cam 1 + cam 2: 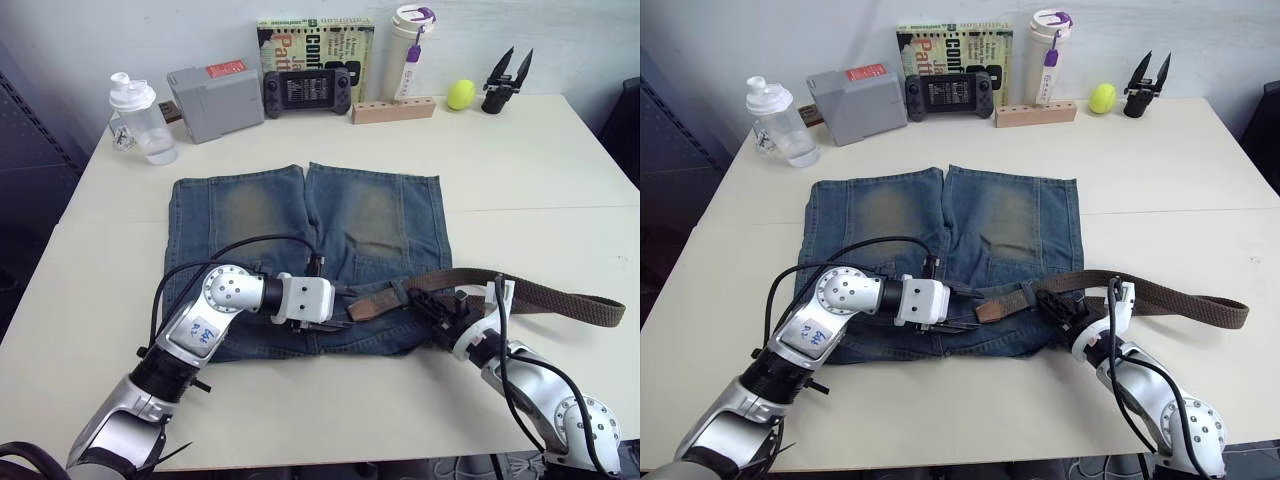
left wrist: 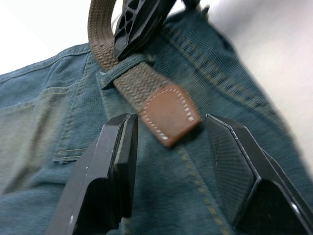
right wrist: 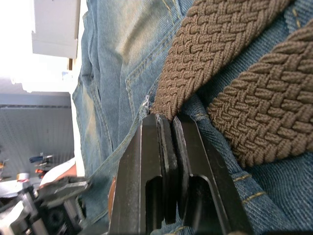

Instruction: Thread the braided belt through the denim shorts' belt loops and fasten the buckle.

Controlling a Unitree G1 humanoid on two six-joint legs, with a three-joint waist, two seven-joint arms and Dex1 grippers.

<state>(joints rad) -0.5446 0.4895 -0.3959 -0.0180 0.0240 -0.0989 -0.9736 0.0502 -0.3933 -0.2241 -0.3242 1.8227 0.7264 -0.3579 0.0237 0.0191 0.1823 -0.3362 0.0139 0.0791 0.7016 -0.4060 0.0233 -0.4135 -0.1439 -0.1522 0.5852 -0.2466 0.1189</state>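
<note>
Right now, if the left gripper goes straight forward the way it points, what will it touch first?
Most likely the braided belt's tan leather tip, lying between the open left gripper fingers on the denim shorts; depth is unclear.

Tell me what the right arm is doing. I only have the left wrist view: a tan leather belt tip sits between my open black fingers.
Observer: The right gripper is shut, its tips against the dark-brown braided belt at the waistband of the faded blue denim shorts.
Operator: Where's the rest of the strap?
Observer: It runs off the shorts to the robot's right and doubles back on the pale table.
</note>
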